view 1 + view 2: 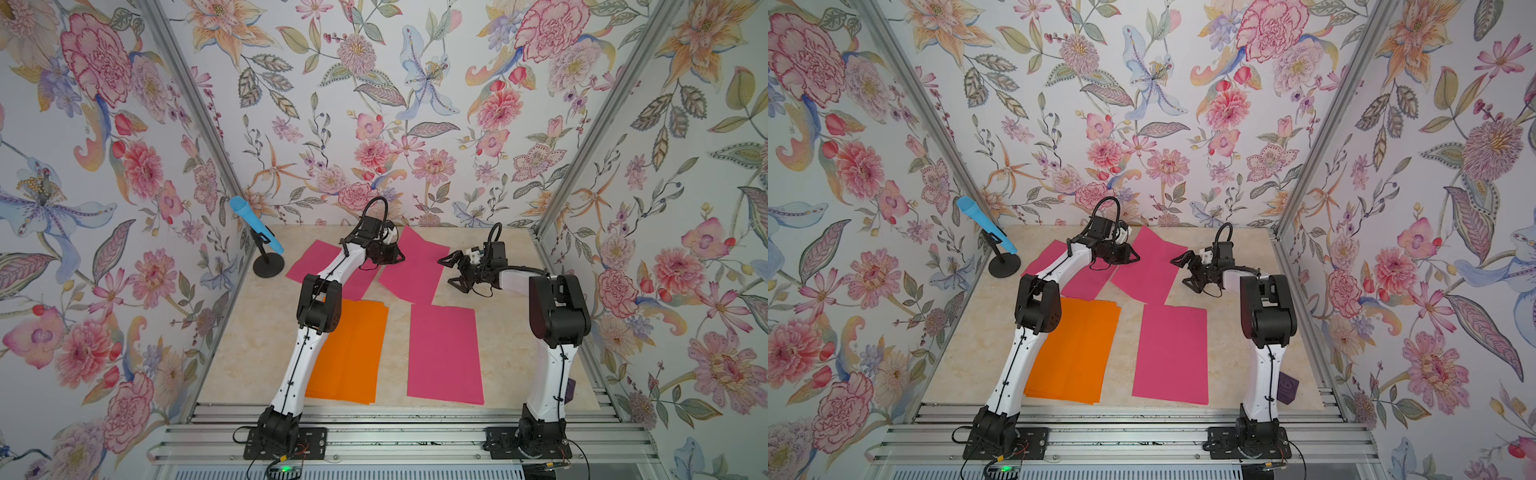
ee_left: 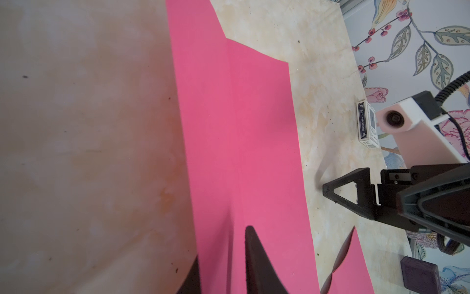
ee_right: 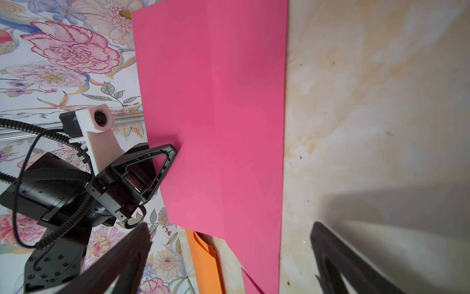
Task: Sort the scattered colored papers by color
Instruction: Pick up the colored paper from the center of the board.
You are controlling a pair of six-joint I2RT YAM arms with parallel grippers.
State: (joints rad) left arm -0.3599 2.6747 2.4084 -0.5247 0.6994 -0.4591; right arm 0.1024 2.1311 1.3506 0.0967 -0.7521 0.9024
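Several colored papers lie on the marble table [image 1: 507, 332]. An orange stack [image 1: 349, 353] sits at the front left, partly under my left arm. One pink sheet [image 1: 444, 353] lies flat at the front right, and another pink sheet [image 1: 309, 259] lies at the back left. My left gripper [image 1: 397, 257] is shut on the edge of the middle back pink sheet [image 1: 411, 270]. In the left wrist view one finger [image 2: 254, 259] lies over this sheet [image 2: 241, 127] and the other is under it. My right gripper [image 1: 445, 271] hangs open just right of that sheet, holding nothing.
A blue microphone [image 1: 257, 226] on a black stand stands at the back left corner. A small card box [image 2: 366, 124] lies near the right wall behind my right arm. A purple block [image 1: 1287, 388] sits at the front right. Flowered walls close in three sides.
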